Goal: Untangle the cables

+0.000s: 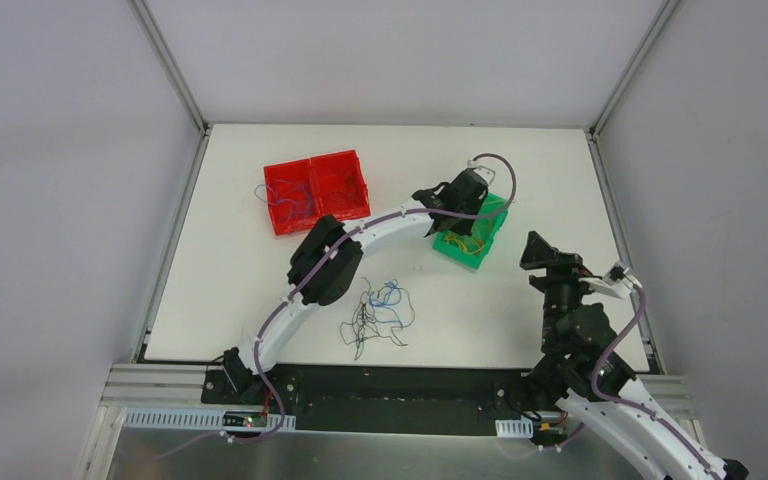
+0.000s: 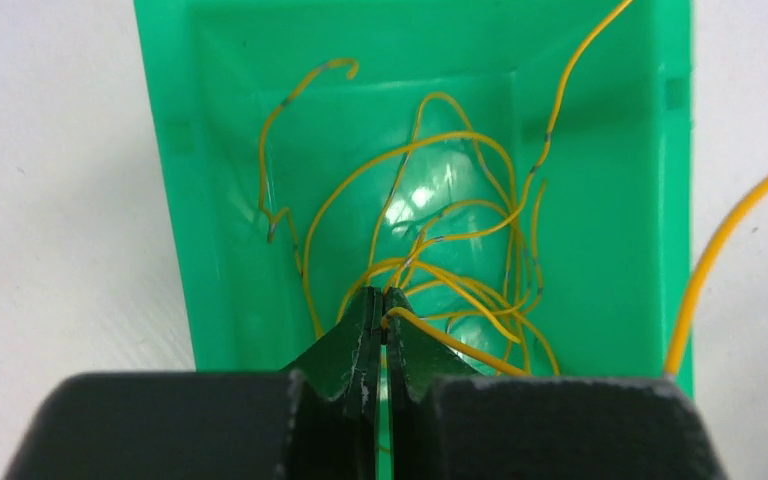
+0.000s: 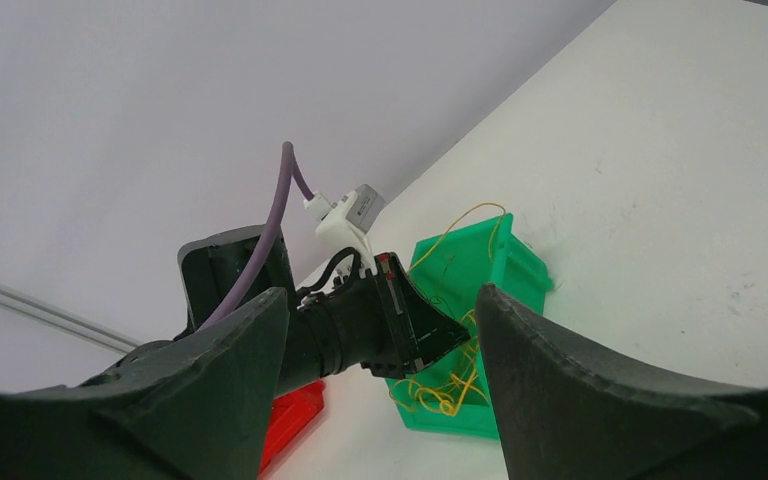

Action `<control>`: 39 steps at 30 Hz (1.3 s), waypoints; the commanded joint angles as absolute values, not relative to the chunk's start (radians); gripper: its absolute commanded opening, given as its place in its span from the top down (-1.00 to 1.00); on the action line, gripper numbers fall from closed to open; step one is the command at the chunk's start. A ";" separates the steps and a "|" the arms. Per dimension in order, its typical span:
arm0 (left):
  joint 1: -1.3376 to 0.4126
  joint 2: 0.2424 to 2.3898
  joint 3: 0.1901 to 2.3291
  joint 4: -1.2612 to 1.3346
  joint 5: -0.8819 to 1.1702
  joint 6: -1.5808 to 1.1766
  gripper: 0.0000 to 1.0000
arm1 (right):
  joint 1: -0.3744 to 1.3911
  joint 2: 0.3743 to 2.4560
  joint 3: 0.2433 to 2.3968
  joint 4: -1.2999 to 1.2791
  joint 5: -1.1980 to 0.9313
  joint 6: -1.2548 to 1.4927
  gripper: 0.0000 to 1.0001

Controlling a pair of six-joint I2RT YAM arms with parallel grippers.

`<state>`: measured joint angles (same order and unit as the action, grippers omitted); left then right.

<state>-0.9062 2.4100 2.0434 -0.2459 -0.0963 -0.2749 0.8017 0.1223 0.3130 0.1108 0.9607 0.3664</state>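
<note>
Two arms show in the top view. The left gripper (image 2: 384, 300) sits low in the middle of its own view, over the green bin (image 2: 240, 200). Its jaws are squeezed tight together, and a yellow wire (image 2: 440, 335) looks pinched at the tips. More yellow wires (image 2: 460, 135) lie in loops in the bin, and one hangs out over its right side. The right gripper (image 1: 537, 250) is up in the air at the right of the top view, spread wide with nothing in it. A tangle (image 1: 378, 315) of blue and black wires lies on the table (image 1: 240, 280), low in the middle. Two red bins (image 1: 317, 190) sit at the upper left. I think the step is putting a yellow wire with the others. Next the left jaws should let go, then lift up slowly so no loops come along. After that, the tangle needs picking apart.
</note>
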 commanded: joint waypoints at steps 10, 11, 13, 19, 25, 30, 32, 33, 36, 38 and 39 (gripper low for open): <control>-0.906 2.289 2.049 -0.405 -0.079 -0.246 0.59 | 0.800 0.222 0.379 0.062 1.051 0.411 -0.41; -0.905 2.283 2.054 -0.405 -0.088 -0.242 0.52 | 0.801 0.225 0.381 0.061 1.050 0.410 -0.41; -0.905 2.276 2.062 -0.405 -0.098 -0.233 0.44 | 0.801 0.228 0.385 0.055 1.050 0.408 -0.40; -0.906 2.235 2.090 -0.405 -0.106 -0.217 0.39 | 0.800 0.233 0.388 0.051 1.045 0.408 -0.40; -0.906 2.175 2.083 -0.405 -0.105 -0.211 0.34 | 0.800 0.226 0.389 0.051 1.042 0.406 -0.41; -0.906 2.110 2.037 -0.408 -0.125 -0.223 0.35 | 0.800 0.245 0.401 0.038 1.036 0.402 -0.41; -0.905 2.062 2.006 -0.409 -0.117 -0.231 0.31 | 0.799 0.263 0.410 0.036 1.015 0.398 -0.40; -0.905 2.016 1.981 -0.410 -0.109 -0.236 0.26 | 0.800 0.276 0.415 0.036 0.996 0.394 -0.40; -0.906 1.874 1.843 -0.408 -0.070 -0.254 0.11 | 0.799 0.342 0.447 0.029 0.913 0.362 -0.44; -0.907 1.776 1.735 -0.408 -0.074 -0.265 -0.05 | 0.799 0.404 0.492 0.007 0.882 0.359 -0.48; -0.908 1.731 1.675 -0.408 -0.079 -0.268 -0.14 | 0.800 0.434 0.510 -0.023 0.874 0.364 -0.50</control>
